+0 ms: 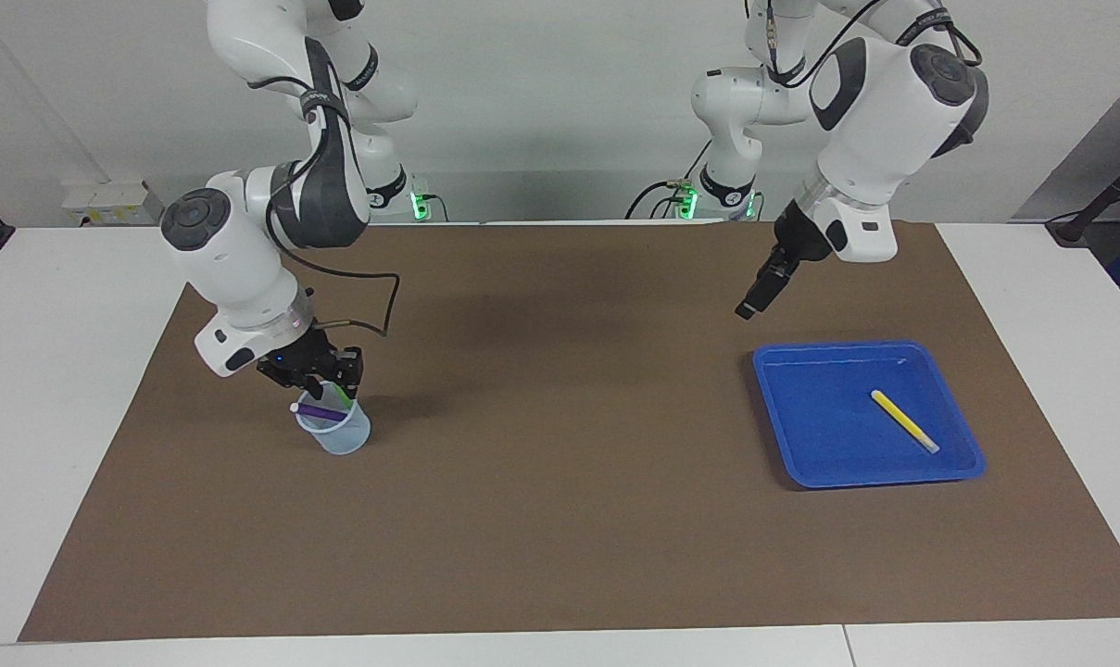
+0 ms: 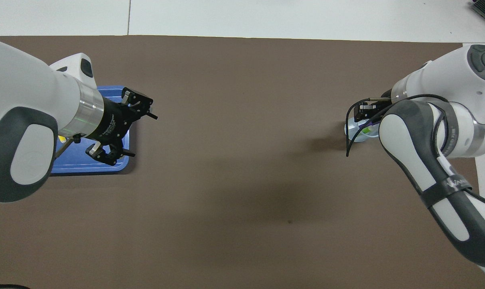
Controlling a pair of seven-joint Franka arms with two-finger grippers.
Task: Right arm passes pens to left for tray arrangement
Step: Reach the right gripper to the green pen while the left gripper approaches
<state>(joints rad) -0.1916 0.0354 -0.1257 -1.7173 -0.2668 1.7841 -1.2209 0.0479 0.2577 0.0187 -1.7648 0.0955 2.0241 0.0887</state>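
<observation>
Twice looking, and both times finding the right gripper (image 1: 330, 384) low at the mouth of the clear cup (image 1: 342, 435), toward the right arm's end of the brown mat (image 1: 560, 519). Seeing it right at the upper end of the green pen (image 1: 345, 396), this pen leaning inside the cup. Finding its fingers apart, not closed on the pen, but not being able to tell whether touching it. Noticing also the purple pen (image 1: 319, 410) in the same cup, lying slanted across the rim with one whitish end sticking out.

Finding the left gripper (image 1: 748, 311) up in the air over the bare mat, just beside the blue tray (image 1: 800, 463), with its two fingers (image 2: 153, 116) spread well apart and holding nothing.

Seeing the tray flat on the mat toward the left arm's end of the table. Noticing the yellow pen (image 1: 904, 421) lying diagonally on the tray floor, alone, apart from the rim.
</observation>
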